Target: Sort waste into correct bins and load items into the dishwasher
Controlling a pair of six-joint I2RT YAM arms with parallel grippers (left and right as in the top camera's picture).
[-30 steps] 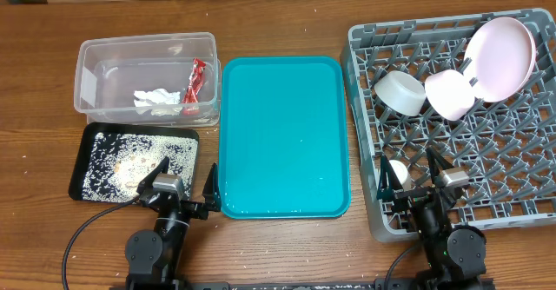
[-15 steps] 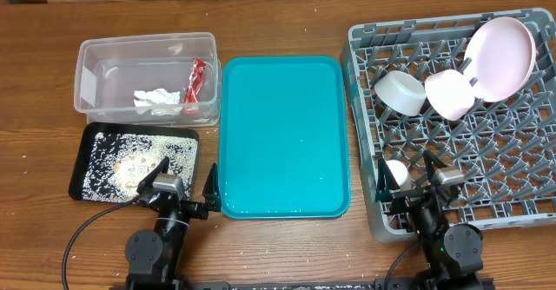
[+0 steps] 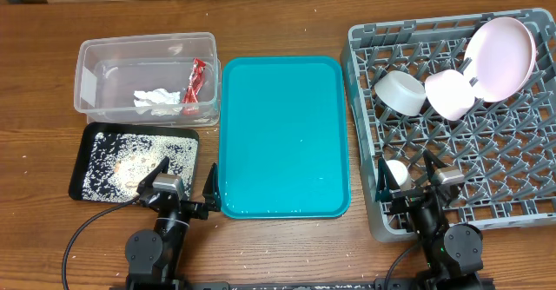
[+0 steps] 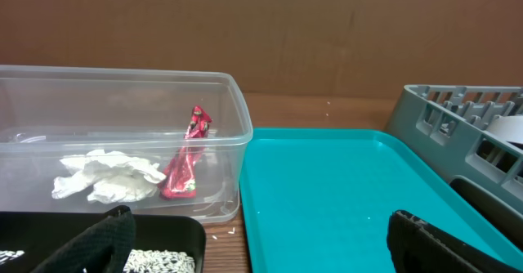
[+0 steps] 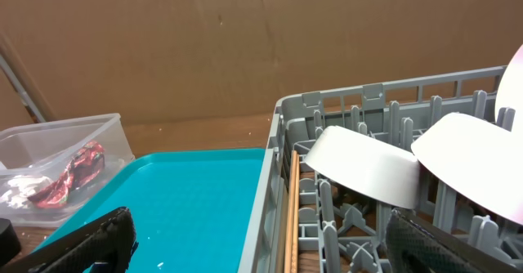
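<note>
The clear tub (image 3: 95, 49) holds the red wrapper (image 3: 197, 79) and the white tissue (image 3: 156, 97); both also show in the left wrist view, wrapper (image 4: 186, 165) and tissue (image 4: 106, 177). The black tray (image 3: 80, 170) holds crumbs (image 3: 130, 155). The grey dish rack (image 3: 469, 142) holds a pale pink plate (image 3: 502, 57), a pale pink dish (image 3: 449, 95), a white bowl (image 3: 400, 92) and a small white cup (image 3: 397, 174). Chopsticks (image 5: 292, 216) lie along the rack's left wall. My left gripper (image 3: 180, 184) is open and empty by the black tray. My right gripper (image 3: 408, 175) is open and empty over the rack's front left corner.
A teal serving tray (image 3: 282, 134) lies between the tub and the rack, with nothing on it. A few stray crumbs (image 4: 214, 234) lie on the wooden table between the black tray and the teal tray. A cardboard wall (image 5: 245, 44) stands behind the table.
My right gripper has shifted very slightly near the cup. Nothing else has moved.
</note>
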